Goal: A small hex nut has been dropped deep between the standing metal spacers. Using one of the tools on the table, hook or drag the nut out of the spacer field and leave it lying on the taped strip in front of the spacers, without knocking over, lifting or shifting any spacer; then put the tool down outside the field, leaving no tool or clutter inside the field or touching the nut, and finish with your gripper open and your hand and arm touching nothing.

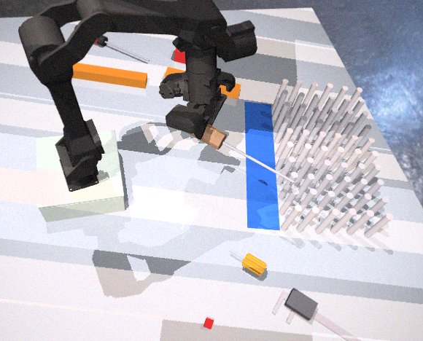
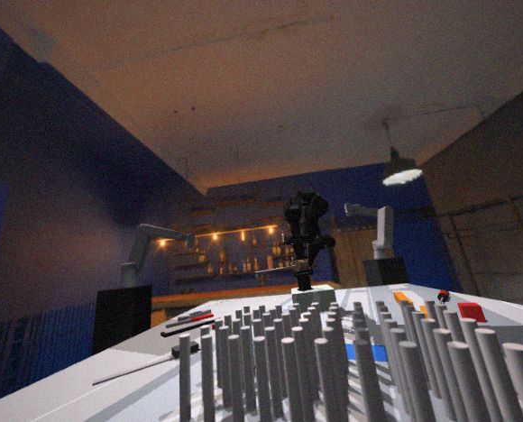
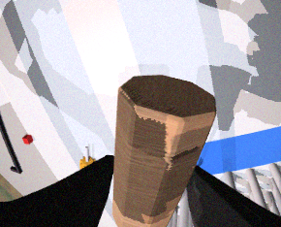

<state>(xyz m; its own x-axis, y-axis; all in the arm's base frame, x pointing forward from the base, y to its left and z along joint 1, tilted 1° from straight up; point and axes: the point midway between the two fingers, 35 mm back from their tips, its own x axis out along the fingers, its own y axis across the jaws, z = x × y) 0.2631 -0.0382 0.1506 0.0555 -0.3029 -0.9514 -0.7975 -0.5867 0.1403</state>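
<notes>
the gripper (image 1: 205, 129) (image 2: 301, 265) (image 3: 151, 168) was clamped on the wooden handle (image 1: 214, 137) (image 2: 300, 267) (image 3: 159, 155) of a tool. its thin shaft (image 1: 254, 159) (image 2: 275, 270) crossed above the blue strip (image 1: 260, 166) (image 2: 366, 352) (image 3: 246, 150) toward the spacers (image 1: 327, 163) (image 2: 291, 363) (image 3: 253, 186); the nut could not be made out.

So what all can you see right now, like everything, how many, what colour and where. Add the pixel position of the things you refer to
spacers (image 1: 336, 161) (image 2: 293, 381): dozens, pale grey, standing beside the strip
strip (image 1: 261, 165) (image 2: 366, 352) (image 3: 246, 150): one, blue, in front of the spacers
held tool (image 1: 215, 136) (image 3: 159, 150): one, brown handle with thin rod, in the gripper
yellow tool (image 1: 254, 264) (image 3: 86, 162): one, off one end of the strip
grey-headed tool (image 1: 300, 304): one, beyond the yellow tool
red cubes (image 1: 208, 323) (image 3: 27, 139): two, a small one near the top view's lower edge and a larger one near its upper edge
lamp (image 2: 400, 169): one, hanging
nut: none I can make out
arm (image 1: 149, 22) (image 2: 305, 213): one, black
gripper (image 1: 206, 132): one, black, closed on the handle
</notes>
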